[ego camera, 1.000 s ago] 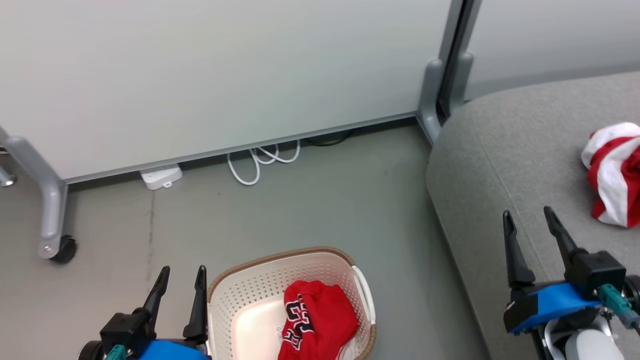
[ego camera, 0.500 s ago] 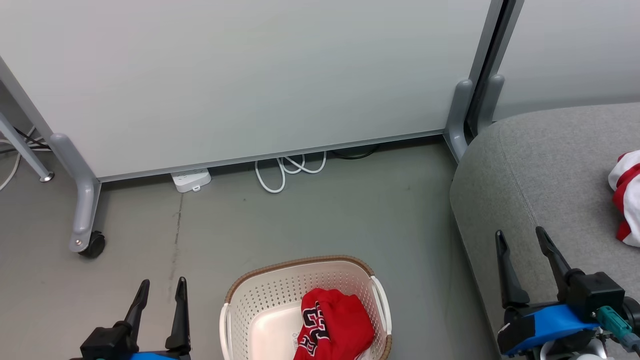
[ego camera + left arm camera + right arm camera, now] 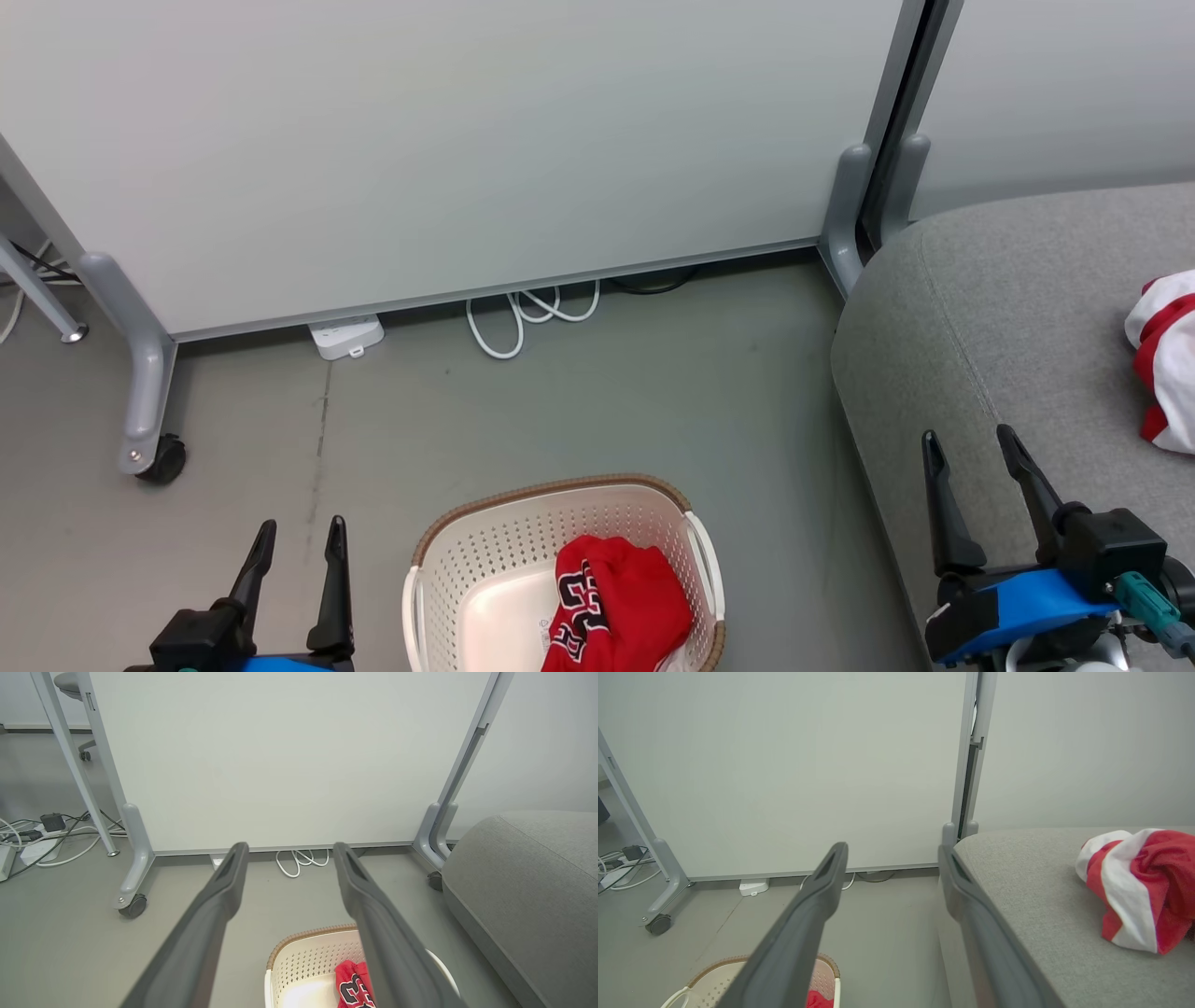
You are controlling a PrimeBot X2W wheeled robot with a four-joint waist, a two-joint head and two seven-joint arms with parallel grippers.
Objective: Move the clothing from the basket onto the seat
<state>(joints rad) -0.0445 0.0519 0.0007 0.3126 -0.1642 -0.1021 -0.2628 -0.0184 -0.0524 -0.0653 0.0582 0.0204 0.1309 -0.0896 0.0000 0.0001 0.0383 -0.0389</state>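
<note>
Both pincers are spread wide and empty. The left pincer (image 3: 301,532) hangs over the floor just left of the basket (image 3: 523,489), and the right pincer (image 3: 965,437) over the couch (image 3: 1008,308) edge. A red jersey (image 3: 621,602) lies in the basket, and a red-and-white garment (image 3: 1162,359) is on the couch. The basket sits low in my head view, so I worry a reach could snag its wall or pinch a fold that slips.

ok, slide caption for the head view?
Open left pincer beside the basket with a red jersey; open right pincer by the couch, where a red-and-white garment lies.
</note>
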